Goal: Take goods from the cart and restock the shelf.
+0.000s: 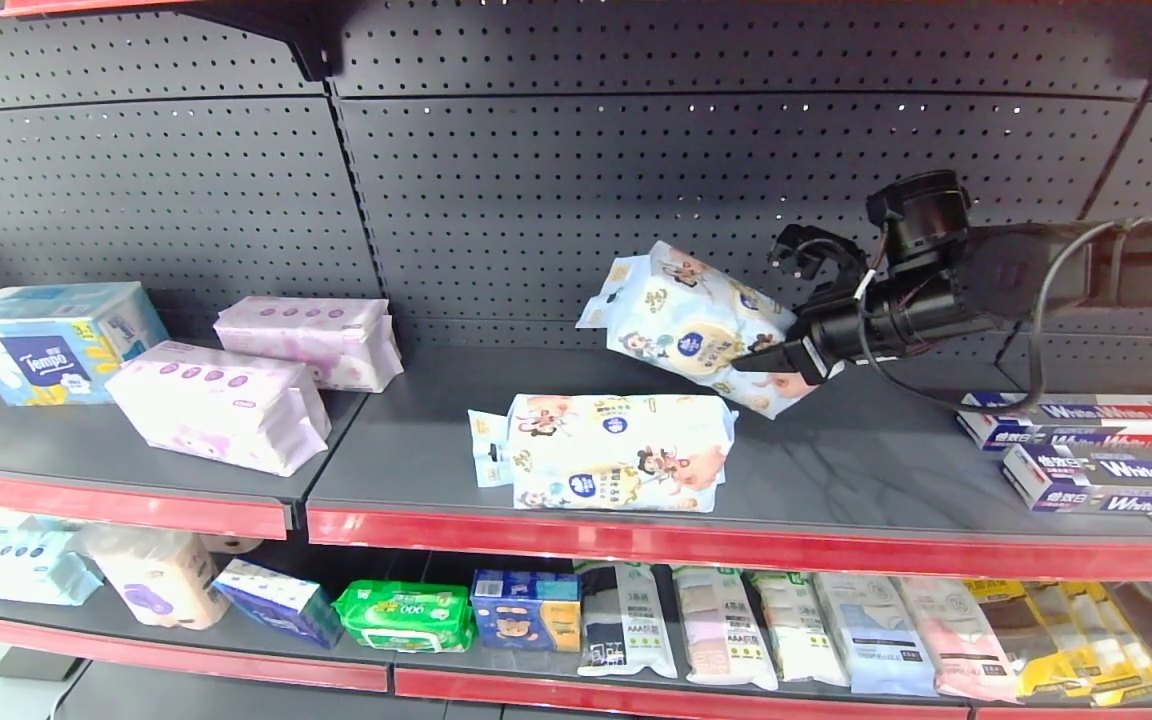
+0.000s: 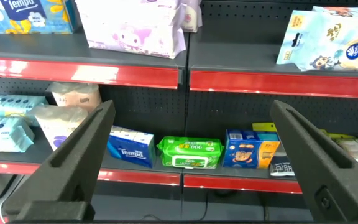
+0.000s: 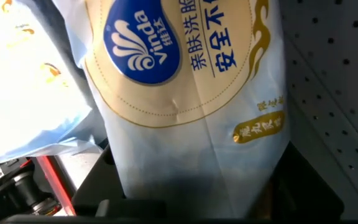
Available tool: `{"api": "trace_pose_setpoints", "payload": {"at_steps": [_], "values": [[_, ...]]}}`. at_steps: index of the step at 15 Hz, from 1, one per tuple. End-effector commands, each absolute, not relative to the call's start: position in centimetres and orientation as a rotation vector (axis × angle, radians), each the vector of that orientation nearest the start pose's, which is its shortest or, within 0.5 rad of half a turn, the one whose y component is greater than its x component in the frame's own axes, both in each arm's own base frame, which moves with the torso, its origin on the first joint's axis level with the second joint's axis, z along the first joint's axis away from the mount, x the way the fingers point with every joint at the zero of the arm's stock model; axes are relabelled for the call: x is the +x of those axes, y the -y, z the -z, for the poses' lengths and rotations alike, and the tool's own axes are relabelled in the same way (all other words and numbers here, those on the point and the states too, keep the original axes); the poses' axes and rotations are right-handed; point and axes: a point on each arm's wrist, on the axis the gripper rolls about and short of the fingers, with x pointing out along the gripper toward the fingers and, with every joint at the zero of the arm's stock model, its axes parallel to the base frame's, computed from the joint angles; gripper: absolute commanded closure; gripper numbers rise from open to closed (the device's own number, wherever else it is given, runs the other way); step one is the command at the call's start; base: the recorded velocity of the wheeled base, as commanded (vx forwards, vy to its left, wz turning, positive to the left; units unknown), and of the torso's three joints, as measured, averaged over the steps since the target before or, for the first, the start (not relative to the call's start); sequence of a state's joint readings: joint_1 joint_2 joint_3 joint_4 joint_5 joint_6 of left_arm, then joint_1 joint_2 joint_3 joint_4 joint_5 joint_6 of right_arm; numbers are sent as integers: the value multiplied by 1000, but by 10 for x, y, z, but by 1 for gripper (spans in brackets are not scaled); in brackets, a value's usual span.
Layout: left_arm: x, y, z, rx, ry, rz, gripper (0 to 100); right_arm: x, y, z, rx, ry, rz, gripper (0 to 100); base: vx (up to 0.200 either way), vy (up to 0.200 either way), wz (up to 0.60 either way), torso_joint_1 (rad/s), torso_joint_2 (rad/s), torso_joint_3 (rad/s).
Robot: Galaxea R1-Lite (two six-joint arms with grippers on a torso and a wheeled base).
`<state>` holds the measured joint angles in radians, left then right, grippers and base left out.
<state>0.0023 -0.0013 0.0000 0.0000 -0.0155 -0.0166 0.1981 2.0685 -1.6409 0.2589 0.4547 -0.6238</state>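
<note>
My right gripper [image 1: 786,357] is shut on a light blue cartoon-print wipes pack [image 1: 696,325], holding it tilted just above the dark middle shelf [image 1: 836,470], close to the pegboard back. In the right wrist view the same pack [image 3: 185,106] sits between the jaws. A second identical wipes pack [image 1: 611,450] lies flat near the shelf's red front edge. My left gripper [image 2: 194,155] is open, held low in front of the lower shelf, with nothing between its fingers [image 2: 73,155].
Two pink tissue packs [image 1: 221,400] and a blue tissue box [image 1: 56,340] sit on the left shelf section. Toothpaste boxes [image 1: 1086,440] lie at the right end. The lower shelf holds a green wipes pack [image 1: 406,615], small boxes and several flat packets [image 1: 836,625].
</note>
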Motion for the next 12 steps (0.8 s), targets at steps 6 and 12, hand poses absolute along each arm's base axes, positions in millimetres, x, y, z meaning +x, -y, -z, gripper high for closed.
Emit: {"api": "trace_pose_setpoints", "payload": {"at_steps": [6, 12], "values": [[-23, 0, -75, -18, 0, 12, 0, 391, -92, -194, -474, -521, -833, 100, 0, 0, 0, 0, 0, 0], [-23, 0, -75, -17, 0, 12, 0, 389, -94, -193, -458, -535, -837, 100, 0, 0, 0, 0, 0, 0]]}}
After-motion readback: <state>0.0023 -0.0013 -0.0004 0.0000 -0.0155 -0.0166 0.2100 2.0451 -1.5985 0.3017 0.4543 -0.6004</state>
